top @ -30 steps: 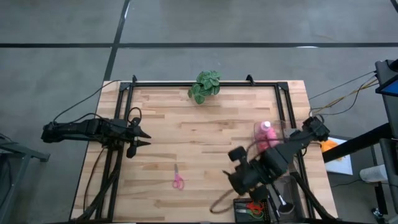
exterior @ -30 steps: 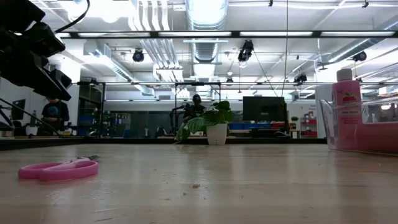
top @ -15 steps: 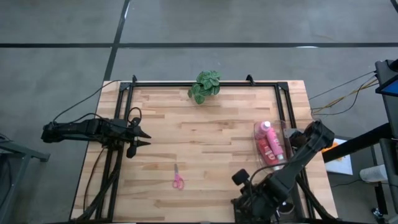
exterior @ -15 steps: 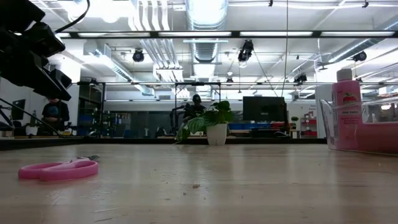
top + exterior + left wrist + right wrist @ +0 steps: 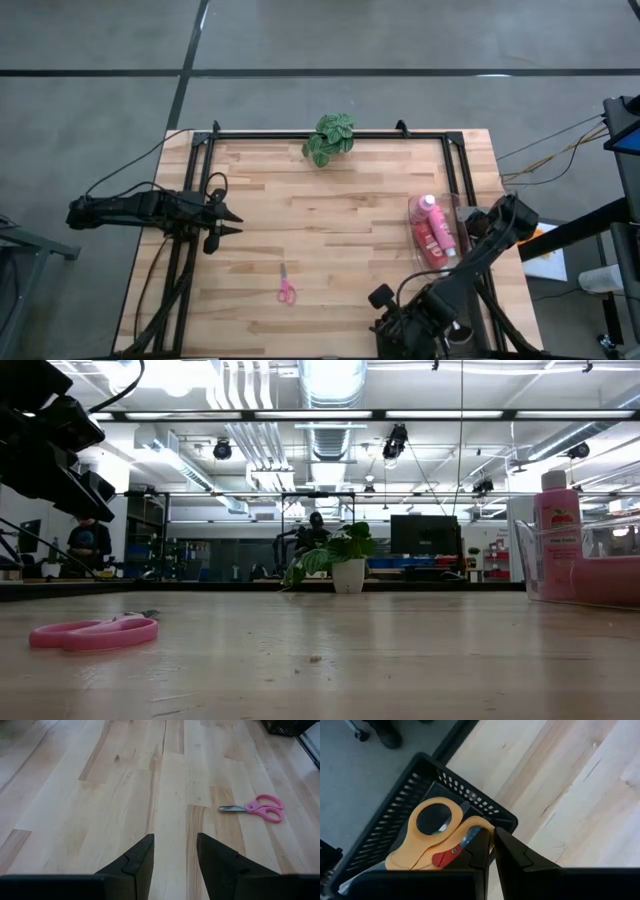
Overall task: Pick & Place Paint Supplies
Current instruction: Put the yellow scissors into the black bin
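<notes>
- Table (image 5: 340, 200): butcher-block wooden top on a dark frame; taken as the landmark for every entry below.
- Left gripper (image 5: 232, 222): hovered at the table's left edge, pointing toward the middle. In the left wrist view its fingers (image 5: 140, 857) stood apart with bare wood showing between them; nothing held.
- Right gripper (image 5: 493, 840): hung at the table's front right corner, over a black slotted basket (image 5: 395, 820). Fingers together, tips nearly touching. Orange-handled scissors (image 5: 437, 837) were held between the tips, over the basket.
- Pink bottles (image 5: 433, 228): white-capped, inside a clear container (image 5: 412, 210) near the table's right edge. In the low view one bottle (image 5: 557, 520) stood upright in it and another lay on its side.
- Pink scissors (image 5: 285, 289): lay flat on the table's front half, left of centre, well apart from both grippers; also seen ahead of the left gripper in the left wrist view (image 5: 257, 808).
- Green plant (image 5: 330, 138): in a white pot (image 5: 348, 576) at the middle of the table's far edge.
- Person (image 5: 88, 543): in dark clothing, stood in the room beyond the table's far side.
</notes>
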`<state>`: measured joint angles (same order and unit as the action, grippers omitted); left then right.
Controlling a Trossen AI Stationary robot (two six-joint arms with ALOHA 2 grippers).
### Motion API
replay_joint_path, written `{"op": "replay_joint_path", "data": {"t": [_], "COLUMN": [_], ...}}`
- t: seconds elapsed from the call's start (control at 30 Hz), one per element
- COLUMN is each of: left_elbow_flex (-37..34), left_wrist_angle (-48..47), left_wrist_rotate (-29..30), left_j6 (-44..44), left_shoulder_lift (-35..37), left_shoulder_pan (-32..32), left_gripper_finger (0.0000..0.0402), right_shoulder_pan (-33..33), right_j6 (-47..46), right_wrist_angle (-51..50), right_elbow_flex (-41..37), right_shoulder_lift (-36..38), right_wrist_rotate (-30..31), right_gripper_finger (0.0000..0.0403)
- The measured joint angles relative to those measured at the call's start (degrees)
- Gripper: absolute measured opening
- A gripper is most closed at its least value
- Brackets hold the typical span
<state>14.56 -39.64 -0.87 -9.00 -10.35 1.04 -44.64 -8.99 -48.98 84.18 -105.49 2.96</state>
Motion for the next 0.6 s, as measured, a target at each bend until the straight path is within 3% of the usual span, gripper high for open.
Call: {"op": "replay_joint_path", "data": {"t": [0.6], "left_elbow_flex": [0.0], "left_wrist_angle": [0.0], "left_wrist_rotate": [0.0], "left_j6": [0.0], "left_shoulder_lift": [0.0], "left_shoulder_pan": [0.0], "left_gripper_finger": [0.0149], "right_shoulder_pan": [0.0], "right_j6": [-1.3], "right_wrist_angle": [11.7], "right_elbow_flex": [-9.1], "right_shoulder_lift": [-0.1], "right_wrist_rotate": [-0.1], "right_gripper_finger": [0.0018]}}
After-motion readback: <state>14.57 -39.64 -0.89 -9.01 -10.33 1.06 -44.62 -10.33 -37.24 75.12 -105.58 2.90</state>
